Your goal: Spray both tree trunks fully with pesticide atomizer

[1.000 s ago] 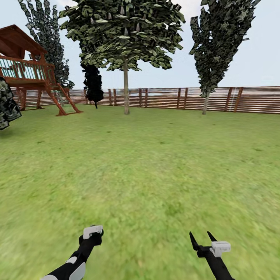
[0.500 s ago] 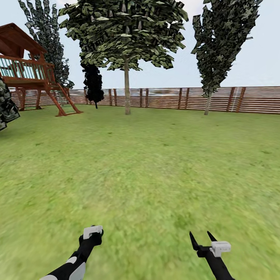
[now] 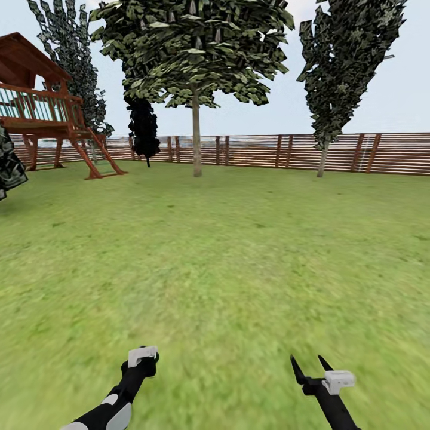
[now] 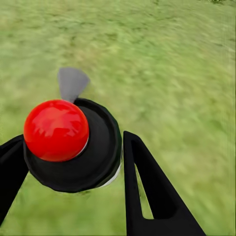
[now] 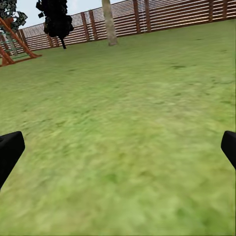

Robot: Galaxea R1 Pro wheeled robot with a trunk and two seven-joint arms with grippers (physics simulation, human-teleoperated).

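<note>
My left gripper (image 3: 142, 363) is shut on the pesticide atomizer (image 3: 142, 355). In the left wrist view the atomizer (image 4: 78, 147) is a black round body with a red ball and a grey nozzle, held between the black fingers (image 4: 147, 187) over the grass floor (image 3: 227, 269). My right gripper (image 3: 310, 365) stands open and empty low over the grass. Far ahead stand two trees: one trunk (image 3: 196, 140) at centre, also in the right wrist view (image 5: 109, 22), and another trunk (image 3: 323, 161) to the right.
A brown slat fence (image 3: 370, 153) closes the far side of the lawn. A wooden playhouse with a ladder (image 3: 42, 107) stands at the far left, and a thin near-black tree (image 3: 143, 128) beside it. Open grass lies between me and the trees.
The whole view has crept forward and slightly left, so the trees sit a little further right and larger. Both arms keep their pose, the atomizer still in the left gripper.
</note>
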